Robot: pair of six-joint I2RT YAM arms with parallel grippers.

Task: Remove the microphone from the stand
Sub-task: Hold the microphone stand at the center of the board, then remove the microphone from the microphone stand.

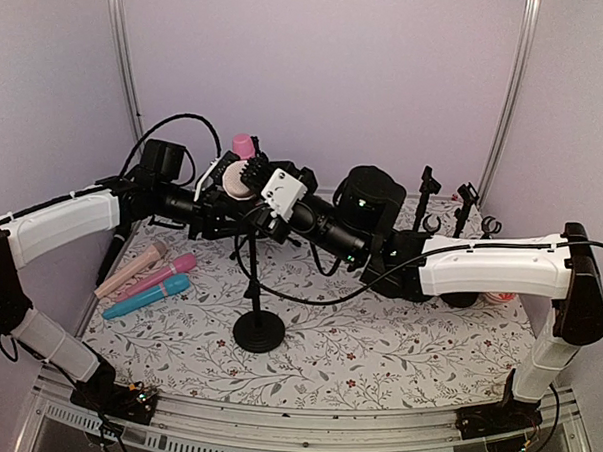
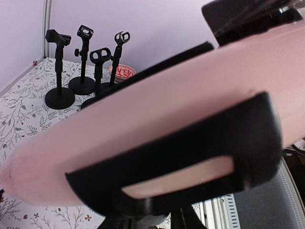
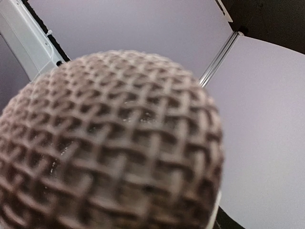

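The pink microphone (image 1: 244,145) sits tilted in the clip on top of the black stand (image 1: 252,284), tail end up. In the left wrist view its pink body (image 2: 157,95) fills the frame, gripped by the black clip (image 2: 257,138). My left gripper (image 1: 226,198) is pressed against the top of the stand just under the clip and is shut on it; its fingers are hidden. My right gripper (image 1: 255,184) comes in from the right at the microphone's head. The mesh head (image 3: 109,143) fills the right wrist view and hides the fingers.
Three loose microphones lie at the left: beige (image 1: 129,270), pink (image 1: 166,273) and blue (image 1: 146,297). Several bare stands (image 2: 59,71) and a red-patterned bowl (image 2: 123,72) stand at the back right. The stand's round base (image 1: 258,331) rests mid-table. White walls enclose the table.
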